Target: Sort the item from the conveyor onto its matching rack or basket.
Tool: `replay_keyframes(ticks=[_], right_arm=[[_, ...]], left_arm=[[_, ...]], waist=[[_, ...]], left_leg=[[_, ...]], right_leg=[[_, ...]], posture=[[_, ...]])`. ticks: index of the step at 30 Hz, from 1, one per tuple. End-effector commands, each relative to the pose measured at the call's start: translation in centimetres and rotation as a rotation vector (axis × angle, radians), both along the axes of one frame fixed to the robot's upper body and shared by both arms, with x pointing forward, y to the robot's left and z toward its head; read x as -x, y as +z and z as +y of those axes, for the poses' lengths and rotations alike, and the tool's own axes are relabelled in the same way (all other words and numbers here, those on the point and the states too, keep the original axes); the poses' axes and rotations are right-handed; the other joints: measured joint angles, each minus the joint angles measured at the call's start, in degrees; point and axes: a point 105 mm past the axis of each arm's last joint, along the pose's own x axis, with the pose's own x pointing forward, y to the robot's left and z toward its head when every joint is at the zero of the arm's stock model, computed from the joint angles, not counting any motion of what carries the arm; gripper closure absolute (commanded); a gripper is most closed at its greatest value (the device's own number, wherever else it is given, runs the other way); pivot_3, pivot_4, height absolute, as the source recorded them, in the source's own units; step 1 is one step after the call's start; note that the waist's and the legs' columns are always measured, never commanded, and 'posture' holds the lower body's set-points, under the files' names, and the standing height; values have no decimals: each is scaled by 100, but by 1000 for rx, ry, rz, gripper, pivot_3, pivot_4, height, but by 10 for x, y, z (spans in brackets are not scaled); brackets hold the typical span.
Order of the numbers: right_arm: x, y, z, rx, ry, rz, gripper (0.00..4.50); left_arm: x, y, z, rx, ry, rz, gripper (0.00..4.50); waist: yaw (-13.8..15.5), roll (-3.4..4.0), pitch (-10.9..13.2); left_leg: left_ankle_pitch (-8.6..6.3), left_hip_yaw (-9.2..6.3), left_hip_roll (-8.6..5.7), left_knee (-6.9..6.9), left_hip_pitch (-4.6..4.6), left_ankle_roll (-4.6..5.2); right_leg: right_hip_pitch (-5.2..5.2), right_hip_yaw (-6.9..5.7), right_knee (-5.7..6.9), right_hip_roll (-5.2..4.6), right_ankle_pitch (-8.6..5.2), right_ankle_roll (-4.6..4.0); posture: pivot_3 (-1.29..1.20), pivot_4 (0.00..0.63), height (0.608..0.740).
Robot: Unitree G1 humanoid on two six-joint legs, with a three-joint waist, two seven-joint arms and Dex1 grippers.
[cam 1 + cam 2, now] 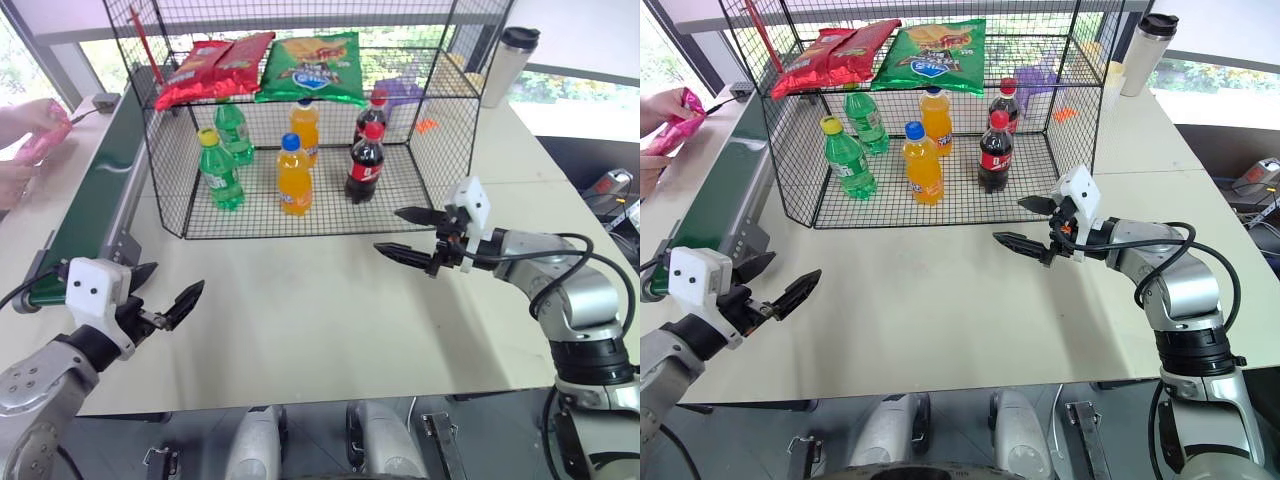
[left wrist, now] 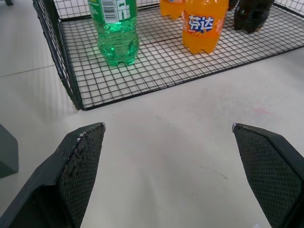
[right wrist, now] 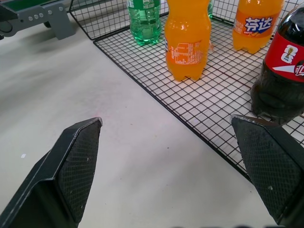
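Observation:
The item, a magenta-pink crisp bag, is in a person's hands at the far left, beside the conveyor, whose dark green belt runs along the table's left side. The black wire rack stands at the back of the table. On its upper tier lie red bags and a green bag; its lower tier holds bottles. My left gripper hovers open over the near left of the table, by the conveyor's near end. In front of the rack, my right gripper is open too. Both are empty.
Green bottles, orange bottles and cola bottles stand on the rack's lower tier. A steel flask stands at the back right. Bare white table lies between my two grippers.

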Motion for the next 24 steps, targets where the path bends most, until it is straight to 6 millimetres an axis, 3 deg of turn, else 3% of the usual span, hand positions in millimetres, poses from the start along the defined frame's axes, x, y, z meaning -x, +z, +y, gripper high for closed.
replay_keyframes(ticks=[1,24], right_arm=[[4,11,3,-6,20,-52,0],[1,7,5,2,22,-66,0]], left_arm=[[-2,8,0,3,-2,-34,27],[-4,7,-2,12,-8,-25,27]], waist=[[2,0,0],[0,0,0]], left_leg=[[0,0,0,0,0,0],[0,1,0,0,0,0]], right_leg=[[0,0,0,0,0,0],[1,0,-1,0,1,0]], posture=[[0,150,740],[0,150,740]])
